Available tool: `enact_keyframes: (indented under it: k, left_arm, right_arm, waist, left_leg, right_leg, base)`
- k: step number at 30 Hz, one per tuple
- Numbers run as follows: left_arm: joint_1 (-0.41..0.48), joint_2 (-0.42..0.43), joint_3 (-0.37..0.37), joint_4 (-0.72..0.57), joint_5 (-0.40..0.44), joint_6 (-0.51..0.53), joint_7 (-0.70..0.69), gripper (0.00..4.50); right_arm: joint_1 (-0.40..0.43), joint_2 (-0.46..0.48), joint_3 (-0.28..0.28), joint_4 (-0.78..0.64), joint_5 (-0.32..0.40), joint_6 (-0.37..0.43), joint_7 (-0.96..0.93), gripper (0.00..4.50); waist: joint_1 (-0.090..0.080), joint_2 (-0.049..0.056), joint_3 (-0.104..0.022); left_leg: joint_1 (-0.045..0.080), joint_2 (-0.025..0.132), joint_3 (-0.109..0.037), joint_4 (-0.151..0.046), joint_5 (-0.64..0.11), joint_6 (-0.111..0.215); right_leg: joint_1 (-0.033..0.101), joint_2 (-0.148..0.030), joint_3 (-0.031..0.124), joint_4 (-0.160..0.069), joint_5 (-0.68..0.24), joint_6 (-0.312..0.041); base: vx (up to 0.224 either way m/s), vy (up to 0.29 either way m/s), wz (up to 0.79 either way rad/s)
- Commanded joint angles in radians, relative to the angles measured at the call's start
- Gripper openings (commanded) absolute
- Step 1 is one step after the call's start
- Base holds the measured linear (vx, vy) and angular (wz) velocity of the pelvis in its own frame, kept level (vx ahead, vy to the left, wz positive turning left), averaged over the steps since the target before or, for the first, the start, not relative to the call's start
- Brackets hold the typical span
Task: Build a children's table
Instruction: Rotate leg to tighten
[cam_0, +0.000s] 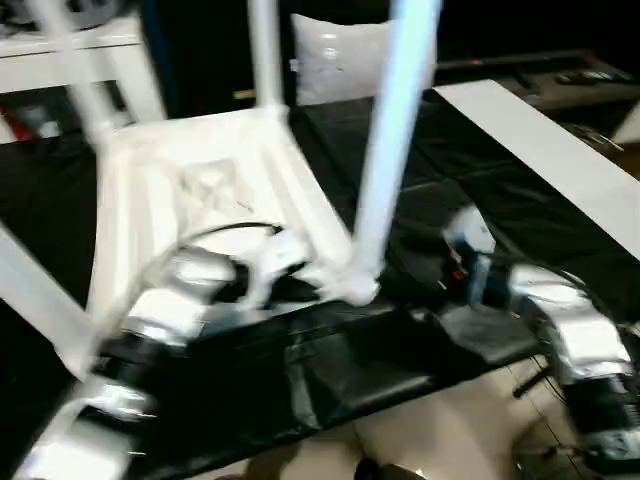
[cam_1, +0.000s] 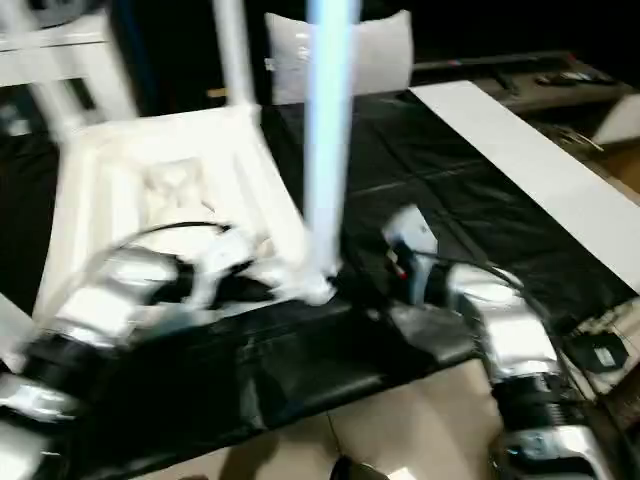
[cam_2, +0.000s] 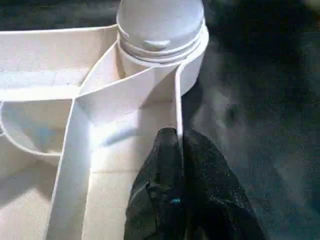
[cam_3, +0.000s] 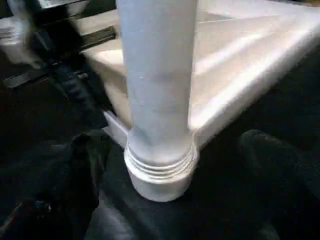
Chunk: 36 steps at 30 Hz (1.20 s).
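Observation:
The children's table lies upside down on black cloth, its white ribbed tabletop (cam_0: 200, 190) facing up. White tube legs stand in its corner sockets. The nearest leg (cam_0: 392, 150) rises from the near right socket (cam_3: 159, 175). My left gripper (cam_2: 178, 142) is shut on the tabletop's thin rim wall just beside that socket (cam_2: 161, 35). My right gripper (cam_3: 172, 142) is open around the base of the nearest leg (cam_3: 157, 85), one black finger (cam_3: 80, 170) on each side and clear of it. The right forearm (cam_0: 565, 335) reaches in from the right.
A white cabinet (cam_0: 60, 45) stands behind the tabletop at the back left. A white cushion-like bag (cam_0: 335, 55) sits at the back, and a long white board (cam_0: 545, 145) lies on the right. The cloth's front edge (cam_0: 400, 400) meets beige floor (cam_0: 450, 435).

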Motion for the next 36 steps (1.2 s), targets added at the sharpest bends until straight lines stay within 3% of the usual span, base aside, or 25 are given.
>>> enact_keyframes:
  k: [1, 5, 8, 10, 14, 16, 24, 31, 36]
  left_arm:
    - [-0.011, -0.016, -0.043, -0.031, -0.026, -0.056, -0.090, 0.00]
    - [-0.018, 0.009, -0.082, -0.018, -0.043, -0.081, -0.200, 0.00]
    - [-0.023, 0.009, -0.097, -0.012, -0.047, -0.105, -0.234, 0.00]
    - [-0.025, 0.005, -0.102, -0.001, -0.042, -0.130, -0.253, 0.00]
    - [-0.028, 0.004, -0.107, 0.007, -0.038, -0.147, -0.269, 0.00]
    - [-0.029, 0.006, -0.108, 0.010, -0.039, -0.153, -0.274, 0.00]
    - [-0.024, 0.011, -0.107, 0.008, -0.042, -0.161, -0.283, 0.00]
    - [-0.022, 0.012, -0.099, 0.009, -0.050, -0.154, -0.283, 0.00]
    - [-0.023, -0.022, -0.060, 0.007, -0.056, -0.088, -0.185, 0.00]
  right_arm:
    - [-0.013, -0.012, 0.012, -0.012, 0.021, 0.009, 0.044, 4.47]
    - [-0.021, -0.027, 0.045, 0.011, 0.038, -0.007, 0.148, 4.21]
    - [-0.025, -0.031, 0.060, 0.018, 0.057, 0.015, 0.201, 4.14]
    - [-0.027, -0.034, 0.071, 0.023, 0.063, 0.030, 0.234, 3.87]
    - [-0.028, -0.044, 0.105, 0.029, 0.059, 0.040, 0.289, 3.70]
    - [-0.026, -0.047, 0.115, 0.027, 0.061, 0.044, 0.305, 3.33]
    - [-0.033, -0.036, 0.127, 0.043, 0.064, 0.053, 0.329, 2.68]
    - [-0.031, -0.031, 0.127, 0.038, 0.081, 0.070, 0.336, 2.12]
    - [-0.004, 0.004, 0.108, 0.001, 0.097, 0.091, 0.283, 2.05]
  waist:
    - [-0.001, -0.004, -0.085]
    - [0.022, -0.003, -0.088]
    - [0.031, -0.008, -0.088]
    - [0.034, -0.010, -0.088]
    - [0.036, -0.014, -0.088]
    - [0.037, -0.015, -0.087]
    - [0.035, -0.021, -0.087]
    - [0.034, -0.019, -0.087]
    - [0.033, -0.013, -0.086]
  left_leg:
    - [-0.011, -0.020, 0.041, -0.070, -0.067, 0.112]
    - [-0.003, -0.011, 0.043, -0.073, -0.057, 0.104]
    - [-0.010, -0.010, 0.043, -0.073, -0.051, 0.102]
    - [-0.014, -0.013, 0.044, -0.072, -0.051, 0.095]
    - [-0.015, -0.015, 0.046, -0.071, -0.057, 0.087]
    - [-0.015, -0.016, 0.046, -0.071, -0.061, 0.083]
    - [-0.019, -0.022, 0.047, -0.068, -0.075, 0.076]
    - [-0.018, -0.023, 0.047, -0.067, -0.086, 0.074]
    - [-0.017, -0.024, 0.048, -0.066, -0.095, 0.067]
  right_leg:
    - [0.099, -0.033, 0.051, -0.070, -0.443, -0.028]
    - [0.095, -0.036, 0.058, -0.060, -0.408, -0.058]
    - [0.100, -0.037, 0.059, -0.054, -0.400, -0.063]
    - [0.103, -0.037, 0.058, -0.057, -0.418, -0.046]
    - [0.102, -0.036, 0.055, -0.062, -0.444, -0.024]
    - [0.101, -0.035, 0.052, -0.065, -0.456, -0.014]
    - [0.100, -0.031, 0.043, -0.073, -0.497, 0.029]
    - [0.098, -0.030, 0.038, -0.080, -0.514, 0.047]
    - [0.097, -0.028, 0.034, -0.084, -0.520, 0.053]
  base:
    - [0.000, 0.000, 0.00]
    - [0.000, 0.000, 0.00]
    - [0.000, 0.000, 0.00]
    - [0.000, 0.000, 0.00]
    - [0.000, 0.000, 0.00]
    - [0.000, 0.000, 0.00]
    - [0.000, 0.000, 0.00]
    - [0.000, 0.000, 0.00]
    - [0.000, 0.000, 0.00]
